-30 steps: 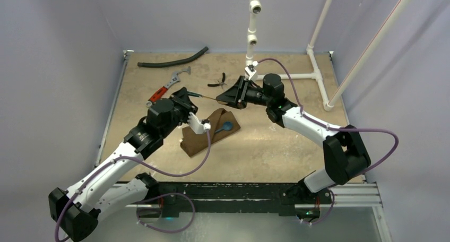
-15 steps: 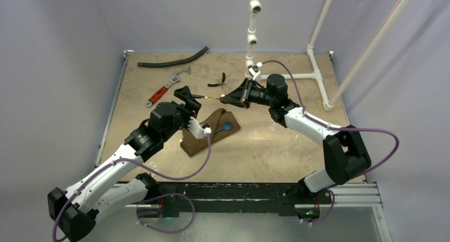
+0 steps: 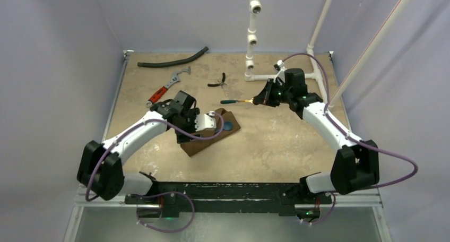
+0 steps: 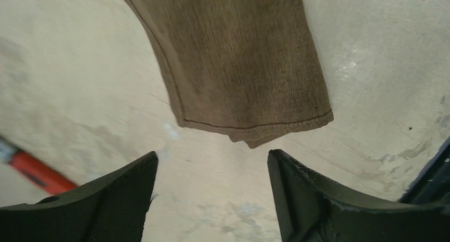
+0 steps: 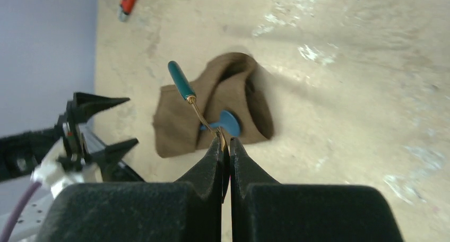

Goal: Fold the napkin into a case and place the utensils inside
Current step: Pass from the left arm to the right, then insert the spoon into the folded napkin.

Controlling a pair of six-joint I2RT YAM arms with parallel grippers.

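Observation:
The dark-brown napkin (image 3: 209, 135) lies folded mid-table, with a blue spoon bowl (image 3: 228, 126) showing in its open end. My right gripper (image 3: 264, 99) hovers above the table to the napkin's upper right. It is shut on the thin gold shaft of a teal-handled utensil (image 3: 229, 101), whose handle sticks out to the left. In the right wrist view the gripper (image 5: 224, 143) pinches that shaft, and the teal handle (image 5: 180, 80) hangs over the napkin (image 5: 183, 120). My left gripper (image 4: 212, 162) is open and empty, just short of the napkin's hemmed end (image 4: 239, 56).
A red-handled wrench (image 3: 164, 89) lies left of the napkin, and its handle (image 4: 32, 170) shows beside my left fingers. Small black pliers (image 3: 217, 82) and a black hose (image 3: 172, 59) lie farther back. A white pipe frame (image 3: 297, 76) stands at the back right.
The left gripper opened, let go of the teal-handled utensil and swung down to the napkin's end. The right gripper shut on the utensil and drew it away to the right.

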